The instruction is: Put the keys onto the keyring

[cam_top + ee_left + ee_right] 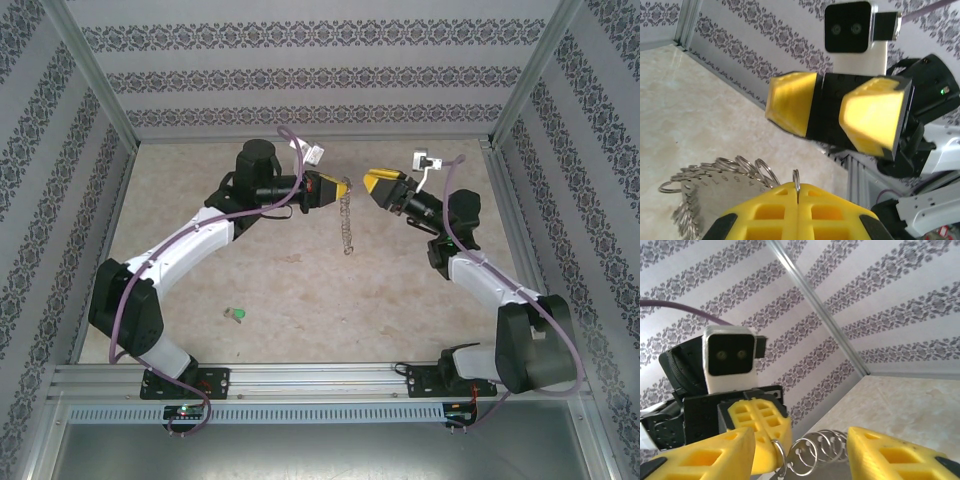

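The keyring (347, 222) is up in the air over the middle of the table (300, 290), hanging like a thin silvery chain from the left gripper (338, 190), and that's a firm pinch. The left wrist view confirms it: the two yellow fingers (760, 215) are pressed flat together with one small loop poking up from the seam, while the grey disc of the keyring (715, 192), fringed with little rings, fans out to the lower left. From above none of that disc face is readable; it's edge-on. Facing it, just beside it, is the right gripper (378, 184), jaws standing apart and clear of the ring, holding nothing. From the right wrist camera its own yellow fingers (900, 457) sit wide at either side of the frame, and the coil of silvery loops (820, 446) shows in the gap between them, touching neither. Down on the table, well apart from all this, a key (238, 315) with a green head lies loose near the left arm's base, something neither wrist camera catches. Room to move: bare tabletop lies under and behind both grippers, the patterned walls (300, 75) stand well back on three sides, and the metal rail (320, 378) with the arm bases closes off the near edge.
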`<state>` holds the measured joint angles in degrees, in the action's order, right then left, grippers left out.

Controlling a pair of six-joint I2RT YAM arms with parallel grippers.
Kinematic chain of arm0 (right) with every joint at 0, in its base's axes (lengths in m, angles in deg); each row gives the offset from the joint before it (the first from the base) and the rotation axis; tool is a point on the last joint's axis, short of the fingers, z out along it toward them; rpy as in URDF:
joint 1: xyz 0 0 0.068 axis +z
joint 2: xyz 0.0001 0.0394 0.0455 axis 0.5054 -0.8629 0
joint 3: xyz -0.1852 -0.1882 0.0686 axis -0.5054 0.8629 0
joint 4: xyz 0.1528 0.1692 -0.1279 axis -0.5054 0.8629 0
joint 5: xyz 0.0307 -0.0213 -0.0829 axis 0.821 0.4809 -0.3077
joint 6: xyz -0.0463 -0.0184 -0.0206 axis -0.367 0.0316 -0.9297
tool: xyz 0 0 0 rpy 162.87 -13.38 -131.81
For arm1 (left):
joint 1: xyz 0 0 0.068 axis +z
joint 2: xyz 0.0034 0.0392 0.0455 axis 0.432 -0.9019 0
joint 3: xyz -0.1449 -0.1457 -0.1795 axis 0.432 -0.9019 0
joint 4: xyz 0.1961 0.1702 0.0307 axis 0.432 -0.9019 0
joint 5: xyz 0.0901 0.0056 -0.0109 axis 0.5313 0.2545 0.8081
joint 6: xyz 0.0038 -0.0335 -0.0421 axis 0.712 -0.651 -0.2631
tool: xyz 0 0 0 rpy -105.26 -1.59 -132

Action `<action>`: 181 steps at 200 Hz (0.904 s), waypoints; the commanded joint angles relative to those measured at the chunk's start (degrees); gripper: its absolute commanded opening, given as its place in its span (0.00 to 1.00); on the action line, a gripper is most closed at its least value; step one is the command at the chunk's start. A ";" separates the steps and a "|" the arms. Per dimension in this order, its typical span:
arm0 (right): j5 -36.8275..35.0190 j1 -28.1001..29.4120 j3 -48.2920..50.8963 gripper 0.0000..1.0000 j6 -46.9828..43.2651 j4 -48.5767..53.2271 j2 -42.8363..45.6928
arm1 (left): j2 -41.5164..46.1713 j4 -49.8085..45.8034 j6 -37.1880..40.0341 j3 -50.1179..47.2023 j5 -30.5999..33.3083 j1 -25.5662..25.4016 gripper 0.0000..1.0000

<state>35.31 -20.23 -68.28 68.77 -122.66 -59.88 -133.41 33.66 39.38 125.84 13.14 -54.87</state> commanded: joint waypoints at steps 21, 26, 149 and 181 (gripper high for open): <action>5.90 -0.57 1.49 0.54 1.44 0.54 1.85 | 0.84 -23.84 22.03 9.92 -1.38 -0.46 0.00; 6.81 -0.51 1.43 0.54 1.68 0.47 1.50 | 0.48 -25.61 23.44 10.88 -1.82 -0.51 0.00; 13.67 4.90 -0.99 0.35 0.74 -1.64 -3.01 | -4.95 -34.80 29.84 18.17 -8.27 -0.37 0.00; 13.58 5.16 -0.67 0.32 0.51 -1.74 -3.42 | -5.04 -34.14 29.48 18.06 -8.82 -0.51 0.00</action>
<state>47.39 -15.57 -67.71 70.35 -121.83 -62.83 -138.70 -0.94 67.59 141.84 7.13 -54.87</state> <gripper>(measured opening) 0.337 0.053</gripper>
